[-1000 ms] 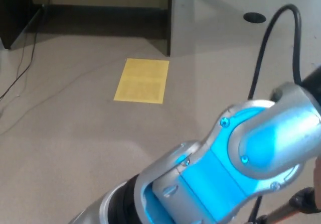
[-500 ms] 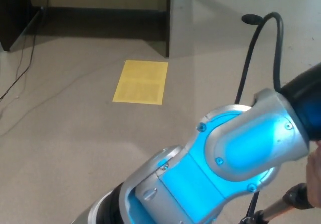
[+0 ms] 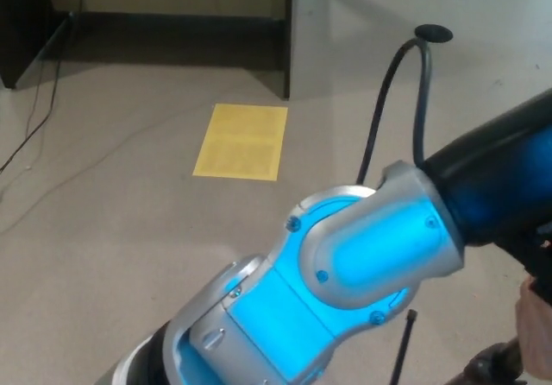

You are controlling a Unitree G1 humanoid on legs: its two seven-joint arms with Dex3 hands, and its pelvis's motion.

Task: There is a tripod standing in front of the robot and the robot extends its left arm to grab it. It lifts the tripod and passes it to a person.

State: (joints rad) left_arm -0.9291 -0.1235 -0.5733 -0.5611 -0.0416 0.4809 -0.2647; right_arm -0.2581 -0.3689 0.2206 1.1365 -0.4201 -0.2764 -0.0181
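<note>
Cables (image 3: 34, 117) trail over the carpet at the far left, beside a dark cabinet (image 3: 21, 22), well clear of the work. Further right a yellow sheet (image 3: 241, 141) lies flat on the floor (image 3: 112, 230), perhaps as a mark for where something should stand, though nothing stands on it. Behind it a tan panel (image 3: 309, 31) rises upright. The left arm (image 3: 345, 264) fills the lower middle, reaching from bottom left up toward the right edge, its blue-lit elbow joint nearest the camera and its black forearm (image 3: 496, 173) running out of the picture; a black cable (image 3: 405, 91) loops above the joint. The left hand itself lies beyond or against the right edge, so I cannot tell whether its fingers are wide, narrow or closed on anything. The arm seems stretched this far because the handover is at that side: a person's hand (image 3: 535, 329) shows at the lower right edge. Of the tripod (image 3: 487, 369) only a little shows, a dark joint at the bottom right and a thin black leg (image 3: 402, 350) slanting down just left of it, close to the person's hand; who bears its weight is hidden. The right hand does not show.
</note>
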